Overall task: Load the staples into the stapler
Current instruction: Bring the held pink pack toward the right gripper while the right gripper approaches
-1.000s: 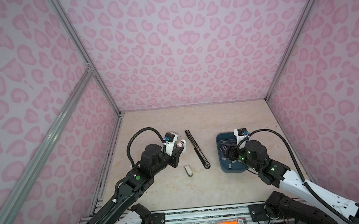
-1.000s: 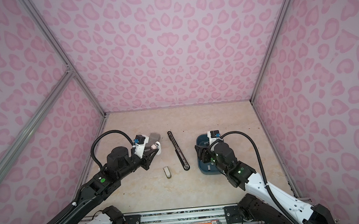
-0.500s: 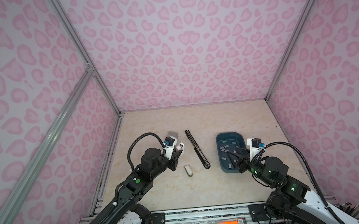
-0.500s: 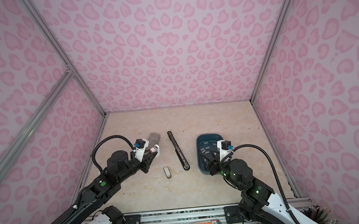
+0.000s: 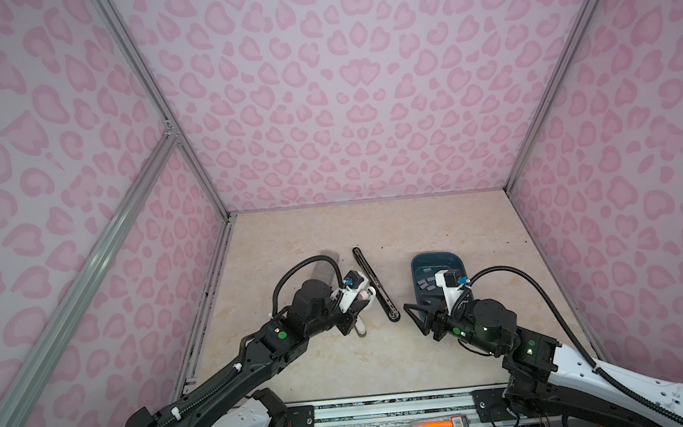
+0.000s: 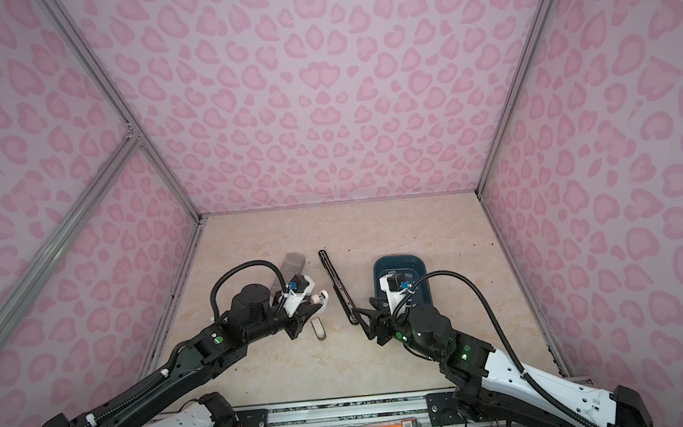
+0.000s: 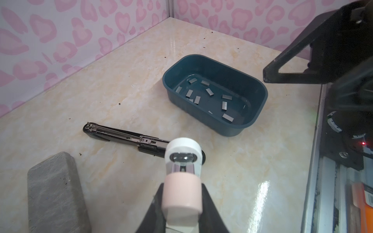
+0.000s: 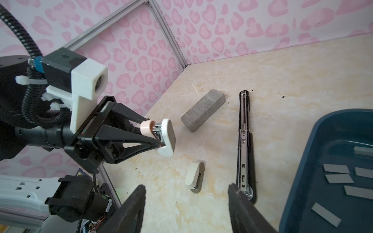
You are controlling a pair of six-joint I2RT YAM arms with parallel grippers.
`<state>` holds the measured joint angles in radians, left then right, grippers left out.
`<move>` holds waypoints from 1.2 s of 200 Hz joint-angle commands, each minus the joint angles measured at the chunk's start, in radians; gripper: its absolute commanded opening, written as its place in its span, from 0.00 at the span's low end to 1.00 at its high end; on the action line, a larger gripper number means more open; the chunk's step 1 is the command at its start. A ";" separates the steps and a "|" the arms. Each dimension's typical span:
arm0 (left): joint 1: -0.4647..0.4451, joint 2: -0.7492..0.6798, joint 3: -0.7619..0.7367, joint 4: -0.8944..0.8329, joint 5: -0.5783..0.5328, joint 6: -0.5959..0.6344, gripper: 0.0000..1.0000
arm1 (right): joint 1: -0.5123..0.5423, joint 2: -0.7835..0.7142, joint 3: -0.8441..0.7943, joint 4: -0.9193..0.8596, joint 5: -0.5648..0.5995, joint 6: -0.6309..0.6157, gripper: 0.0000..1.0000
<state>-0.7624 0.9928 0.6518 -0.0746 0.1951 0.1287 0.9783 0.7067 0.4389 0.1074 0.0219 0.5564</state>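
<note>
Staples [image 7: 210, 91] lie in your tub [image 7: 232, 130], none apparently in the open stapler [image 7: 121, 136] yet; your left gripper [image 8: 154, 134] pinches a white gadget [image 8: 168, 137], your right gripper [image 8: 186, 186] gapes empty.

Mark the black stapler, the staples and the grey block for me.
black stapler [image 7: 121, 137]: left wrist view, on its metal rail.
staples [image 7: 228, 117]: left wrist view, on one strip's flat face.
grey block [image 7: 54, 191]: left wrist view, on its top face.

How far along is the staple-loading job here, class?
Done: the black stapler lies opened flat. In hand: the left gripper is shut on a small white-and-pink object; the right gripper is open, empty. Left: the staples sit in the blue tub, none visibly loaded.
</note>
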 commanded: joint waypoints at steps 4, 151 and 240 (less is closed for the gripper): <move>-0.016 0.020 0.018 0.037 0.025 0.054 0.03 | 0.053 0.067 0.025 0.076 0.080 -0.021 0.64; -0.080 0.068 0.065 -0.024 0.079 0.132 0.03 | 0.134 0.294 0.080 0.155 0.222 0.027 0.52; -0.097 0.078 0.075 -0.045 0.129 0.159 0.03 | 0.135 0.303 0.057 0.165 0.306 0.038 0.51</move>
<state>-0.8558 1.0756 0.7170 -0.1280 0.2813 0.2623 1.1107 0.9932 0.4953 0.2478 0.2935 0.5911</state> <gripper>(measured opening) 0.252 0.509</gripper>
